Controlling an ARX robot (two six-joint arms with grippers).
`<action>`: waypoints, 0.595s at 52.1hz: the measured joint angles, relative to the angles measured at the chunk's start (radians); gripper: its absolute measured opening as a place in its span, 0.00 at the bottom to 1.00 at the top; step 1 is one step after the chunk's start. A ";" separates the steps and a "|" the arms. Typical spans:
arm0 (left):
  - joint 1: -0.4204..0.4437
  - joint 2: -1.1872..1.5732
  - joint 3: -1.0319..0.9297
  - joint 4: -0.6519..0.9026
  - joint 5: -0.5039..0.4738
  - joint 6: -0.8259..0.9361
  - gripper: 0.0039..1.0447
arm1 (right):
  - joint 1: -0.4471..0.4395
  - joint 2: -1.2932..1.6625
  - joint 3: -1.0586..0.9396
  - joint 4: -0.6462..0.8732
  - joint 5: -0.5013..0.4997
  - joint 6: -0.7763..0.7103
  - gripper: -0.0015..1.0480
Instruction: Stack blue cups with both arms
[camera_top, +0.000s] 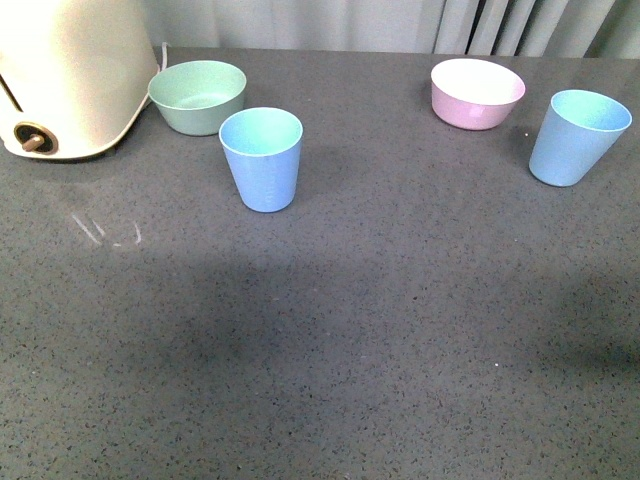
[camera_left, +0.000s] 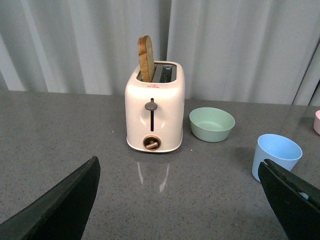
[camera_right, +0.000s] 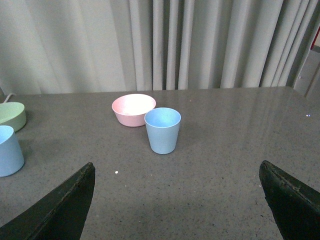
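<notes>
Grey counter (camera_top: 320, 350), curtain (camera_top: 300, 22) behind. 2 blue cups upright, well apart: left cup (camera_top: 261, 160) beside green bowl (camera_top: 198, 96), right cup (camera_top: 578, 138) near pink bowl (camera_top: 477, 92). Left gripper (camera_left: 179, 161), right gripper (camera_right: 176, 165) both spread wide, empty. Nothing grabbed or stacked yet.

Matte black wedge-shaped fingers (camera_left: 62, 210) on left pincer (camera_left: 179, 164), same plain black tapered fingers on right pincer (camera_right: 176, 166)

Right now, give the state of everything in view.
Mint-green round bowl: empty.
Pink round bowl: empty.
Light blue tapered plastic cup beside green bowl: upright, empty.
Matching blue cup beside pink bowl: upright, empty.
Cream toaster: bread slice sticking up.
Left claw: open, empty.
Right claw: open, empty.
</notes>
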 joint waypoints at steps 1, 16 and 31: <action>0.000 0.000 0.000 0.000 0.000 0.000 0.92 | 0.000 0.000 0.000 0.000 0.000 0.000 0.91; -0.035 0.821 0.412 -0.141 0.165 -0.251 0.92 | 0.000 0.000 0.000 0.000 0.000 0.000 0.91; -0.137 1.389 0.739 -0.010 0.126 -0.338 0.92 | 0.000 0.000 0.000 0.000 0.000 0.000 0.91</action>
